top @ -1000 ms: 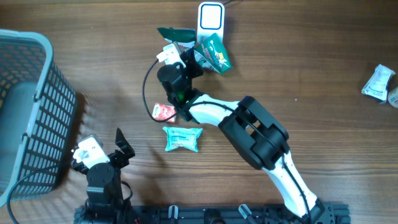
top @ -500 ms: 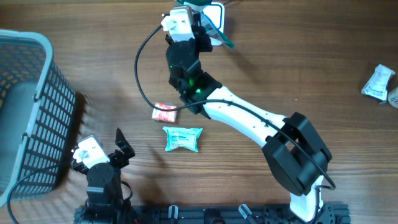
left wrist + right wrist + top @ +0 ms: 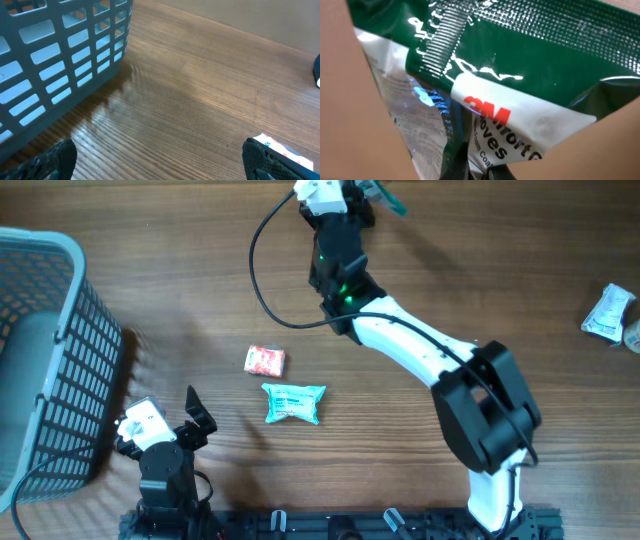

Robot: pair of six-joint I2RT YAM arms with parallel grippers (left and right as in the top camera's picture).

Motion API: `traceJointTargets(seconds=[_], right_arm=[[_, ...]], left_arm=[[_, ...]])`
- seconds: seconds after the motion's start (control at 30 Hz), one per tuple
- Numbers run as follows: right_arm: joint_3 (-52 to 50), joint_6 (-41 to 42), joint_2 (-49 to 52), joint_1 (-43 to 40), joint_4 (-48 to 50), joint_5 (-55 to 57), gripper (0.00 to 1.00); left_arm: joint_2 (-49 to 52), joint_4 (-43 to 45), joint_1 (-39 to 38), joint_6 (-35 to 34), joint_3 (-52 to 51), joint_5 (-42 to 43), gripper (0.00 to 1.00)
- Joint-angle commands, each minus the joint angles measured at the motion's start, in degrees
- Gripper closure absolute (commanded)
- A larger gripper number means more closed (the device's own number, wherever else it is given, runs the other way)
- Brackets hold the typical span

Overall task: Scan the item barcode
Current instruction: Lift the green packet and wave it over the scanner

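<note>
A brown wood-grain counter (image 3: 520, 270) fills the overhead view and runs to a pale wall in the left wrist view. At its far edge, top centre, a glossy green and white plastic packet with red "3M" lettering (image 3: 388, 198) is pinched in the right jaws, which are clamped shut on it. In the right wrist view the packet (image 3: 530, 65) fills almost the whole frame. Its green crimped seam runs across the top, the white printed band lies below, and a silvery panel of fine print is on the left. The dark jaw tips meet on its lower edge at the bottom centre of that view, so the packet stands out past the tips, lifted off the wood. Whether a barcode faces the camera is hard to say, as the print is too blurred.

The right arm (image 3: 420, 345), white and black, stretches from the near edge diagonally to that far spot, with a black cable (image 3: 258, 275) looping off its wrist.

Well apart from the held packet, mid-counter, lie a small red and white packet (image 3: 265, 360) and, just beside it towards the near edge, a pale teal crinkled packet (image 3: 294, 402). A white sachet (image 3: 608, 312) sits at the right edge.

The left arm (image 3: 165, 465) rests near the front left corner. The left jaws are spread wide with nothing between them, and their dark fingertips (image 3: 55, 160) show in the bottom corners of the left wrist view. A grey plastic lattice basket (image 3: 45, 290) stands at the left edge of the counter.
</note>
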Motion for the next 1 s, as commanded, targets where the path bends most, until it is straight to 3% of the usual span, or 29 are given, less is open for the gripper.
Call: traceJointTargets(seconds=[0.0,0.07,0.3,0.67,0.97], right_arm=[[0.46,-14.27,6.62,1.09,9.81,-2.99,0.95],[0.46,-20.39,10.54,1.99,18.05,-5.11,0.95],[0.46,-33.79,21.44,3.19,32.63,-6.8,0.95],[0.46,-34.42,23.17,5.35,33.59,-5.03,0.96],[0.66,-38.88,21.0,5.66,39.36,8.79,0.96]], left_arm=[[-0.26,0.22,-0.22,1.16,-0.39,0.5,0.0],[-0.26,0.22,-0.22,1.16,-0.39,0.5,0.0],[-0.26,0.22,-0.22,1.16,-0.39,0.5,0.0],[-0.26,0.22,-0.22,1.16,-0.39,0.5,0.0],[-0.26,0.22,-0.22,1.16,-0.39,0.5,0.0]])
